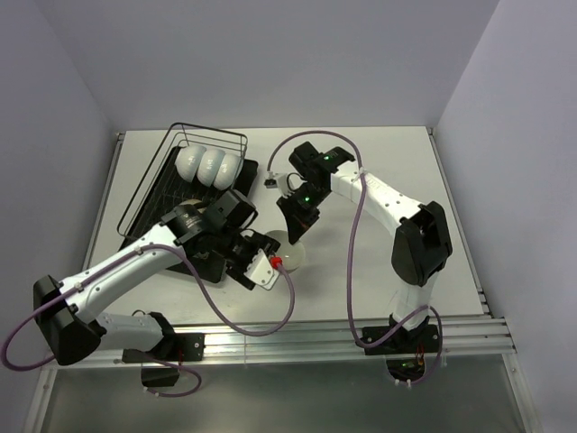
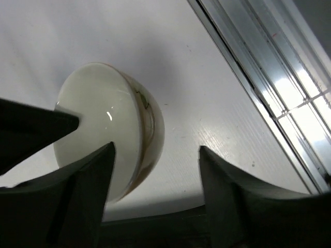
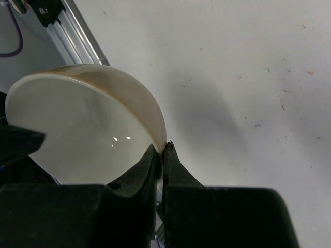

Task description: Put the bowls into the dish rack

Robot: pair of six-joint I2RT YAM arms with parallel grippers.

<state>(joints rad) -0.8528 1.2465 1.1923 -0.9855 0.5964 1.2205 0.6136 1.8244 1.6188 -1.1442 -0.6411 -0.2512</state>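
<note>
1. Top external view: the bowl (image 1: 296,253) stands tipped on edge over the worktop (image 1: 388,162), just right of the dish rack (image 1: 149,180), between both tools. The right tool (image 1: 296,230) comes down on it from the far side. The left tool (image 1: 269,260) meets it from the near left. Three racked bowls (image 1: 209,165) stand on edge in a row at the rack's far end, so the nearer wire looks free for this one. The left arm (image 1: 135,262) lies across the rack's near corner, and its purple cable (image 1: 270,320) loops just beside the bowl. Either could snag on a swing toward the rack.
2. Left wrist view: the bowl (image 2: 119,119) is glazed and glossy, so probably slippery, stiff, light and liable to chip. The left tool (image 2: 156,150) is open: one finger overlaps the cream inside, the other stands apart from the tan outside, and the wall lies between them. That wall near the rim looks like the best hold. A dark finger (image 2: 36,129), which I judge to be the right tool's, touches the rim on the left. A metal rail (image 2: 269,82) runs nearby on the right.
3. Right wrist view: the right tool (image 3: 164,150) is closed, its fingers all but touching, and it pinches the thin rim of the bowl (image 3: 88,119) at their tips. That is a small hold on a slick edge, so the bowl could pivot or slip.
</note>
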